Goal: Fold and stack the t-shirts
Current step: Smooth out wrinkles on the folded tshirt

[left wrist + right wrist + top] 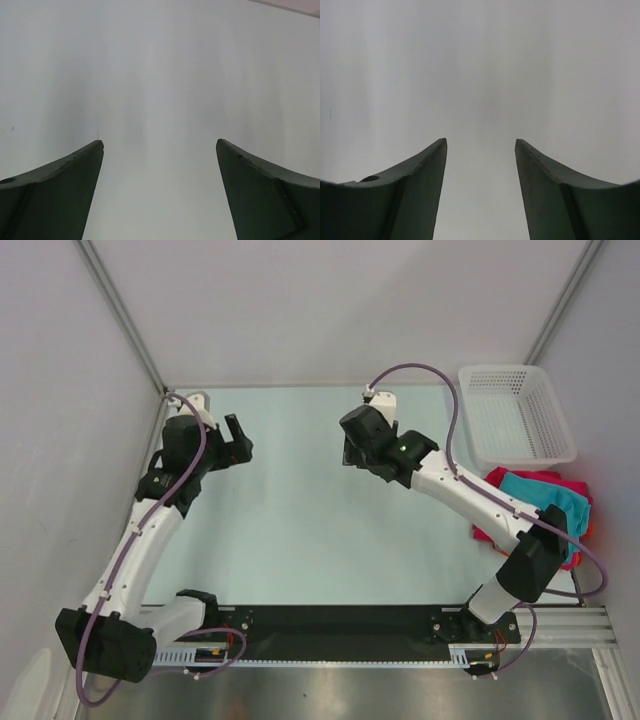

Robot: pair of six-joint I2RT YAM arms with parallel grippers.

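Left jaws gape wide, right jaws part-open, both empty. The soft teal cloth t-shirt [555, 495] lies on the crimson-pink cloth t-shirt [520, 474] at the pale green tabletop's [300, 510] right edge. Both are probably limp and light, so pinch a hem.

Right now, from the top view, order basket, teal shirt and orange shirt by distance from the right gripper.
1. Basket, far right corner.
2. Teal shirt, right side, just nearer the arm bases.
3. Orange shirt, sliver at the extreme right.

Two arms [140, 530] [480, 495], one basket [515, 368], three t-shirts: one teal [545, 498], one pink [520, 478], one orange [590, 528].
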